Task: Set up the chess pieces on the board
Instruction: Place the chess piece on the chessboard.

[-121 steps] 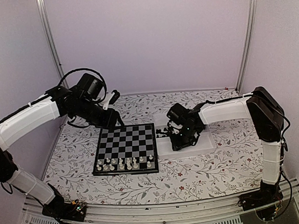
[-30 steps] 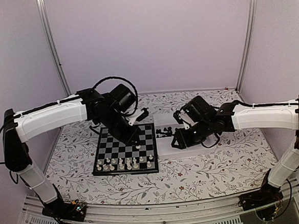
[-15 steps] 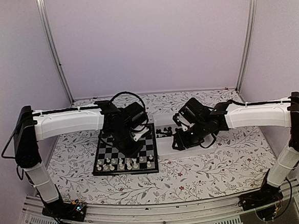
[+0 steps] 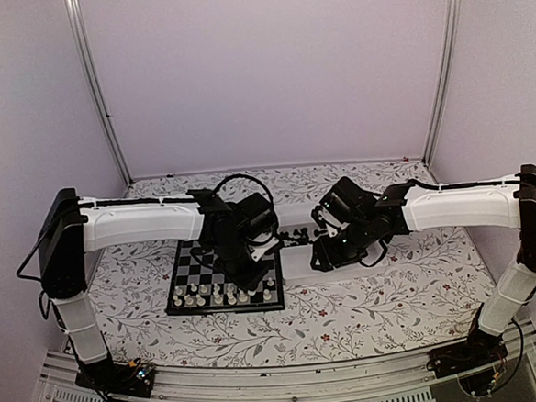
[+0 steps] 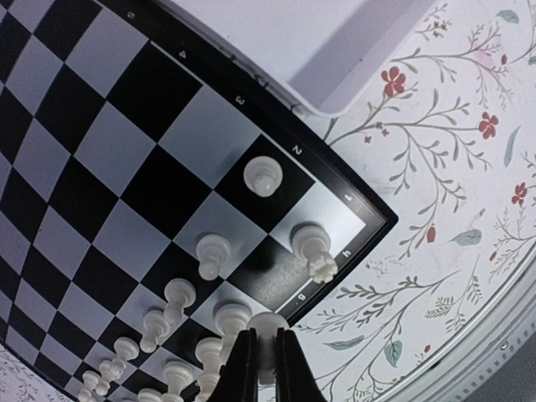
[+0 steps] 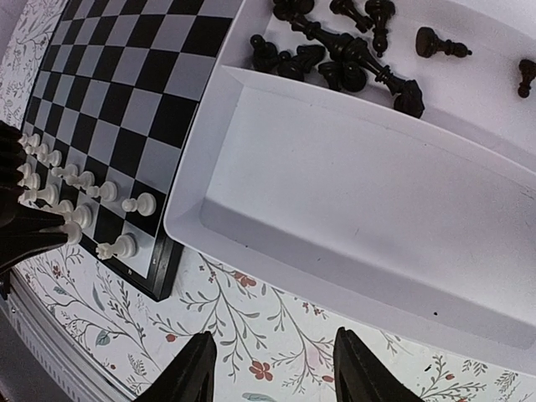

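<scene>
The board lies left of centre, with white chess pieces lined up on its two near rows. My left gripper hangs over the board's near right corner, shut on a white piece held above the edge square. Other white pieces stand just below it on the board. Black chess pieces lie loose in the far compartment of the white tray. My right gripper is open and empty, above the tablecloth at the tray's near rim.
The tray sits right against the board's right side, and its near compartment holds nothing. A floral tablecloth covers the table. Both arms reach toward the middle, close to each other. The board's far rows are bare.
My left arm has come down over the board's near right corner, and its gripper has closed on the white piece. The right arm stretched out and now stays over the tray's near edge.
</scene>
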`<action>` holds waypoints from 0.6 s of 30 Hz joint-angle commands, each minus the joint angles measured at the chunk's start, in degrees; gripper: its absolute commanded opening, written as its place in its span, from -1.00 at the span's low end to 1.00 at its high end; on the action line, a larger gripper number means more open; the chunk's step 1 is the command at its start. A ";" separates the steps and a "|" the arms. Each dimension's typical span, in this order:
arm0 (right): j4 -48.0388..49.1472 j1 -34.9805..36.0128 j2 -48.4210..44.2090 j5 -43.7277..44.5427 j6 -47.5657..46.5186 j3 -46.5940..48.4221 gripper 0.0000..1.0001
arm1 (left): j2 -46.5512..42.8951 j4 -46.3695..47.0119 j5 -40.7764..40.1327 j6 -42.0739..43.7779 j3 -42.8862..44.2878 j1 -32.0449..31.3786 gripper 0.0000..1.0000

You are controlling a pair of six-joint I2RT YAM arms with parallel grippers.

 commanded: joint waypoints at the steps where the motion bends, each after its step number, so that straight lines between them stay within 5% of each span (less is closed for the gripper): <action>1: -1.18 -0.12 -1.36 1.44 0.45 -0.39 0.01 | 1.60 2.32 1.58 0.30 0.84 -1.07 -1.00; 18: -1.75 -0.14 -1.33 1.44 0.49 -0.86 0.01 | 4.02 3.66 1.70 0.35 0.42 -1.16 -1.00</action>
